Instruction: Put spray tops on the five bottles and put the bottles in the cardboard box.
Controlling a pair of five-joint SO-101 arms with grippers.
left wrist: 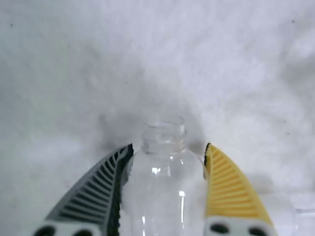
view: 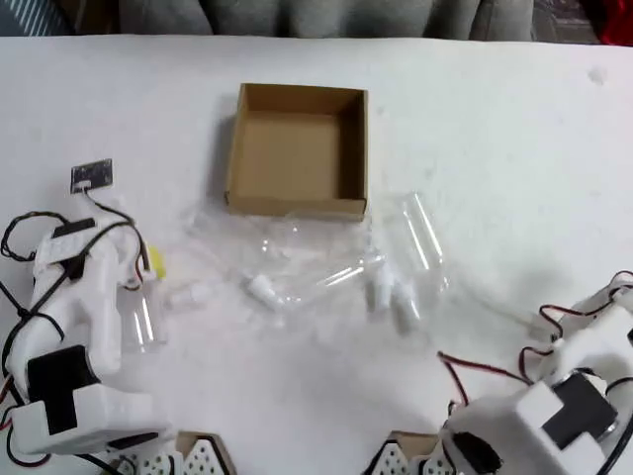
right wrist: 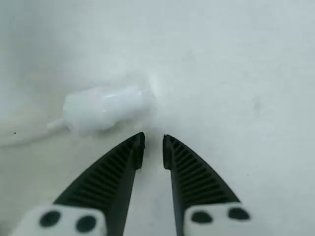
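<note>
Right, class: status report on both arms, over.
Left gripper shut on uncapped bottle. Right gripper slightly open, empty, beside a spray top. Loose bottles lie before the box.

Left gripper [left wrist: 169, 147]: its two ribbed fingers, one grey [left wrist: 93, 196] and one yellow [left wrist: 229, 187], are pressing against opposite sides of a clear bottle [left wrist: 162, 189] at its shoulder.

Clear bottle: its threaded neck is standing open with no spray top on it, pointing away from the wrist past the fingertips.

Tabletop [left wrist: 74, 64]: a white surface is lying under the bottle, and a soft shadow is spreading around the neck.

Pale rounded object [left wrist: 283, 214]: it is lying just beyond the yellow finger, too blurred to identify.
</note>
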